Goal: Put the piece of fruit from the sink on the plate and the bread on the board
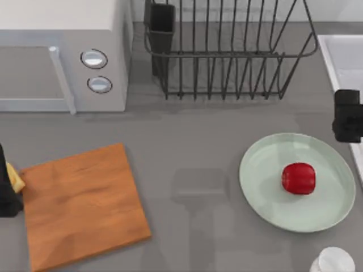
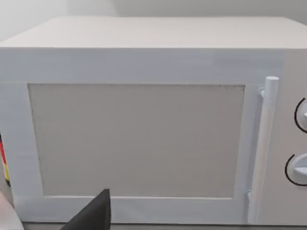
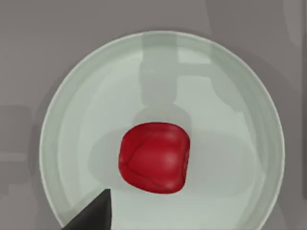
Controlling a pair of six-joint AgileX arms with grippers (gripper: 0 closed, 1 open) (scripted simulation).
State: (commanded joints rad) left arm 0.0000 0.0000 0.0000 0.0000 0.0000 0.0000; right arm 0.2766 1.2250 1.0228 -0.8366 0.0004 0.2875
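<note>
The fruit [image 1: 299, 178] already lies on the plate [image 1: 266, 187], a little toward the sink [image 1: 340, 56] side of the plate's middle, so that half of the task looks done. The right gripper [image 1: 347, 116] hangs over the sink's rim, just beyond the plate's far right edge and apart from the fruit; in its wrist view one dark fingertip [image 3: 93, 213] shows above the plate — whether its fingers are apart or together I cannot tell.

The step in hand is the bread [image 1: 15, 177]. It sits at the board's [image 1: 85, 207] left edge, touching or just overlapping it, with the left gripper [image 1: 7, 190] right beside it. It looks held, yet the fingers cannot be made out well enough to say so. The left wrist camera faces the microwave [image 2: 144, 120] door.

The next move, as I judge it, is to carry the bread inward over the board — well clear of the edge — lower it flat, then let go.
</note>
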